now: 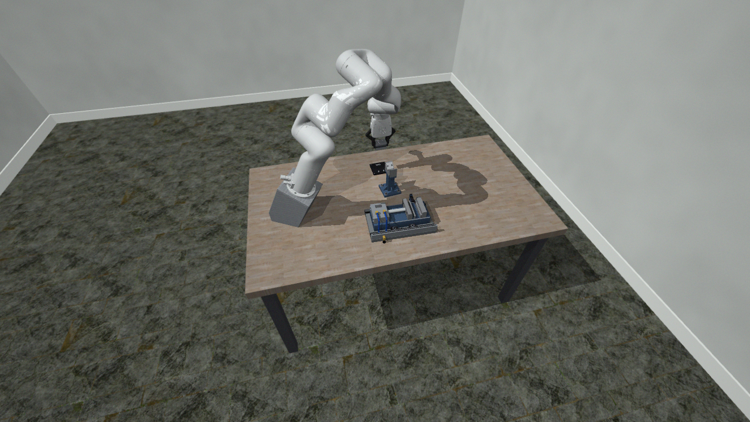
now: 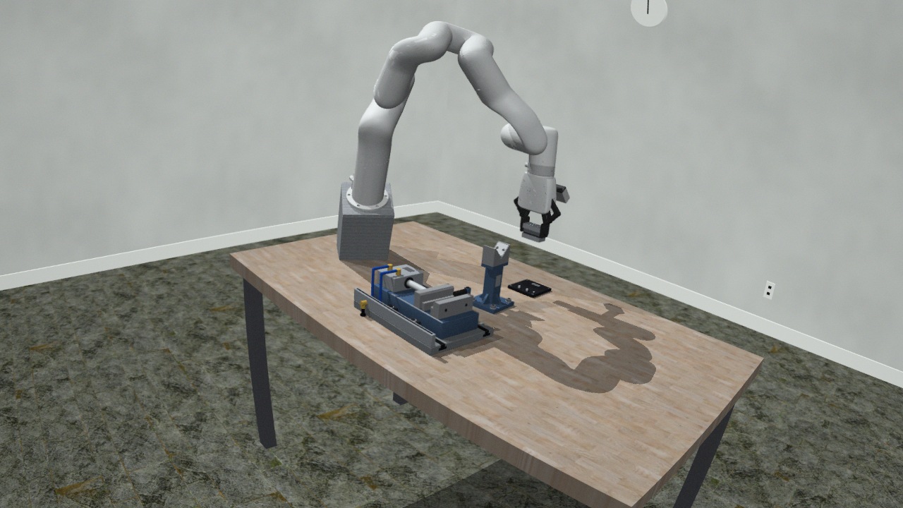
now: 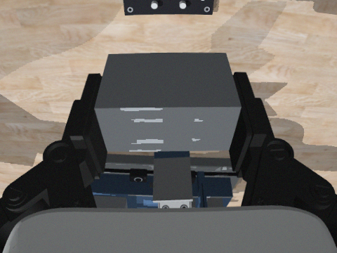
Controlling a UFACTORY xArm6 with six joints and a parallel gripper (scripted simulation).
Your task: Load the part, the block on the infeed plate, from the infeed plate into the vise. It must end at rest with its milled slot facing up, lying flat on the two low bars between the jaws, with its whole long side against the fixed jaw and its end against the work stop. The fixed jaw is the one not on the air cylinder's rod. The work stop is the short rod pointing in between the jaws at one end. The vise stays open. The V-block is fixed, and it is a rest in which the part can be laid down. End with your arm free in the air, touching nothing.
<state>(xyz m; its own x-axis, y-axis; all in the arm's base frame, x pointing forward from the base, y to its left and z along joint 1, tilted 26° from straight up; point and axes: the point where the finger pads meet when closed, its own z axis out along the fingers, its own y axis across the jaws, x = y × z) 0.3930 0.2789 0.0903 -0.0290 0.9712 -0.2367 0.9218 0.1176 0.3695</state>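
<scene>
The black two-fingered gripper (image 2: 535,232) is clamped on the grey rectangular metal block (image 3: 167,98), carrying it high in the air above the flat black infeed plate, just beside the blue-based V-block stand (image 2: 494,276).

The robot is a glossy white arm (image 2: 385,113) of rounded tubular links joined by bulging elbow joints. Its round flanged foot sits on a grey, finely ribbed block (image 2: 365,235). The wrist ends in a pale grey housing carrying a black pincer (image 2: 537,231) with jointed, angular linkage fingers.
</scene>
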